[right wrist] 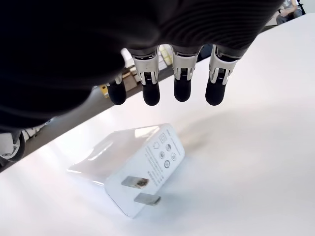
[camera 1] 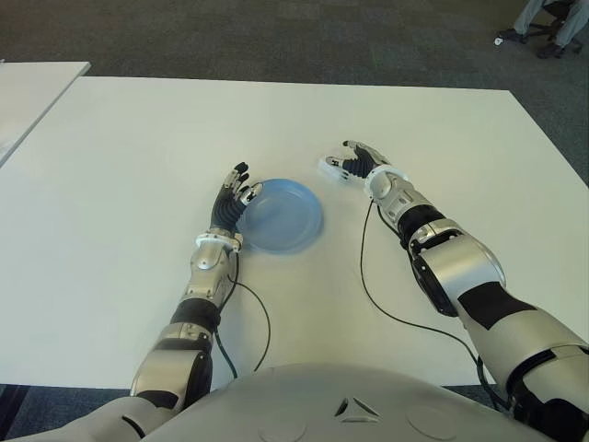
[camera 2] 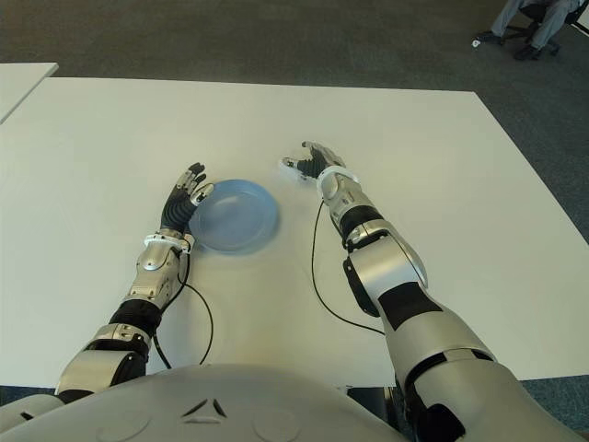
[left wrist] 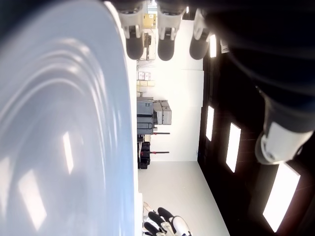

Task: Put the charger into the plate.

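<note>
A small white charger (right wrist: 133, 172) lies on the white table (camera 1: 138, 166) with its two prongs showing, just right of a round blue plate (camera 1: 285, 216). My right hand (camera 1: 354, 161) hovers over the charger with its fingers (right wrist: 182, 73) stretched out above it, open and not touching it. In the eye views the charger (camera 1: 329, 167) shows at that hand's fingertips. My left hand (camera 1: 235, 195) is at the plate's left rim, fingers straight and open, holding nothing. The plate (left wrist: 59, 137) fills much of the left wrist view.
Black cables (camera 1: 368, 276) run from both wrists across the table toward me. A second white table (camera 1: 28, 92) stands at the far left. On the carpet beyond the far right corner are a person's feet and a chair base (camera 1: 552, 28).
</note>
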### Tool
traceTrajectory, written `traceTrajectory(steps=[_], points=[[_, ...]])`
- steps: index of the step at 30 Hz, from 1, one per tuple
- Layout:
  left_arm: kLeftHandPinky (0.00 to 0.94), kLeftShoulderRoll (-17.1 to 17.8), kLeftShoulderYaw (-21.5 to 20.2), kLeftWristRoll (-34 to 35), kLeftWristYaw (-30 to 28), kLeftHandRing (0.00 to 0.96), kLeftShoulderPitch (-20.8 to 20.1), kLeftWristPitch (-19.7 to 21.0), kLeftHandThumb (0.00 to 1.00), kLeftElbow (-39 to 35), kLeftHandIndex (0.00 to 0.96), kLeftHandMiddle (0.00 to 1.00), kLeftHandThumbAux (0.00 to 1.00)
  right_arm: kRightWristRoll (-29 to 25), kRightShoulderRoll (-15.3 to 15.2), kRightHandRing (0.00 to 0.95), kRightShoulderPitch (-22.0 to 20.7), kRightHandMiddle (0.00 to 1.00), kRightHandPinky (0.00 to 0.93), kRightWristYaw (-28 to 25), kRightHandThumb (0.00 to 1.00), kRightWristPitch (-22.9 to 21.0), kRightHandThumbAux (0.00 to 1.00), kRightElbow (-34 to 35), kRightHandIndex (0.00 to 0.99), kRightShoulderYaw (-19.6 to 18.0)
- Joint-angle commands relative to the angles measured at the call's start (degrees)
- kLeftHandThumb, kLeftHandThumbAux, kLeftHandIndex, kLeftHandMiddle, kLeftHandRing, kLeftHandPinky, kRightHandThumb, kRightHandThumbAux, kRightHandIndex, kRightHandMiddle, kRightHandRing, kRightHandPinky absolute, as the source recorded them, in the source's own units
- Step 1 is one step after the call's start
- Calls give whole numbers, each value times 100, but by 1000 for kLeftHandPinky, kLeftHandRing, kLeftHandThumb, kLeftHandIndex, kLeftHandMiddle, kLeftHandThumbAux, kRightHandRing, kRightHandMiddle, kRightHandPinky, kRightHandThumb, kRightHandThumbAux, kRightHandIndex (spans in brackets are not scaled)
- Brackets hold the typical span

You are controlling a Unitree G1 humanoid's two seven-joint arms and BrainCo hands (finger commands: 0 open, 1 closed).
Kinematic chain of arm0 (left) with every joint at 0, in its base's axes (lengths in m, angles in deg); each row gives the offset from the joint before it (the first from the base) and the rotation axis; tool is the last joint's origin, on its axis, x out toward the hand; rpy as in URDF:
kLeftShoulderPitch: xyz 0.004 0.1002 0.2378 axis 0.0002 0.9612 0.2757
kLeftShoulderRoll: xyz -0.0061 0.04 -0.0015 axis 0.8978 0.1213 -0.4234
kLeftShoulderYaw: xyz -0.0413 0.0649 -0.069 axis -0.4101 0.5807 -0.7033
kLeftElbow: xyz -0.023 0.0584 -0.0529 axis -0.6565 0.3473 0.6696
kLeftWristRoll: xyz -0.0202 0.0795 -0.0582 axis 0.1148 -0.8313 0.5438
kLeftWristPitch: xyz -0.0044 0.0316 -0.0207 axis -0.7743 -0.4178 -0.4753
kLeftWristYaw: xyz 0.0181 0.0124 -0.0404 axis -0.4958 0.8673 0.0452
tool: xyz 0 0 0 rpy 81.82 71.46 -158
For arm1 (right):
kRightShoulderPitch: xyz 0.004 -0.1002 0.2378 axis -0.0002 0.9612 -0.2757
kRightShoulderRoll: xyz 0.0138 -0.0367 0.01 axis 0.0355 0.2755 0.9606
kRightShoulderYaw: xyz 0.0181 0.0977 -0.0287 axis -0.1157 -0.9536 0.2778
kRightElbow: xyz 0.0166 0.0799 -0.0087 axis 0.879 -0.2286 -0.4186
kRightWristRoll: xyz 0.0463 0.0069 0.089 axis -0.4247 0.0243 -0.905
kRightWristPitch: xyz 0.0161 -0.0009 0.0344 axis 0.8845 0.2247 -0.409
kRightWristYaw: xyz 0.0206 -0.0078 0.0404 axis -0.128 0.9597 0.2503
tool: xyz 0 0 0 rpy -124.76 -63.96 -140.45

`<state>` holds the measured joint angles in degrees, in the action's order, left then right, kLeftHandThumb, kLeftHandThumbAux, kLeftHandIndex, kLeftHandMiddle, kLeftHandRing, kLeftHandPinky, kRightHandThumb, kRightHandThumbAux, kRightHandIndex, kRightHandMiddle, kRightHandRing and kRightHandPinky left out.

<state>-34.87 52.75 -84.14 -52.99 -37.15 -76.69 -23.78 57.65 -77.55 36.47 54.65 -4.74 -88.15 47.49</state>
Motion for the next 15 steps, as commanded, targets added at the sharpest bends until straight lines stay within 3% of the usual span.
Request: traceTrajectory(steps=[1,9,15], points=[[0,-6,59,-32,-78,11,271,277,0,-145,0,32,533,61,72,0,194,0,0,67,402,-67,270,-109,0,79],[0,2,108,-57,-101,12,476,372,0,-493,3,31,535,106,72,0,427,0,0,190,373,39,291,-188,0,194],[13,17,122,-46,-108,19,607,441,0,-731,9,36,532,155,15,0,678,0,8,341,318,251,399,-251,0,297]])
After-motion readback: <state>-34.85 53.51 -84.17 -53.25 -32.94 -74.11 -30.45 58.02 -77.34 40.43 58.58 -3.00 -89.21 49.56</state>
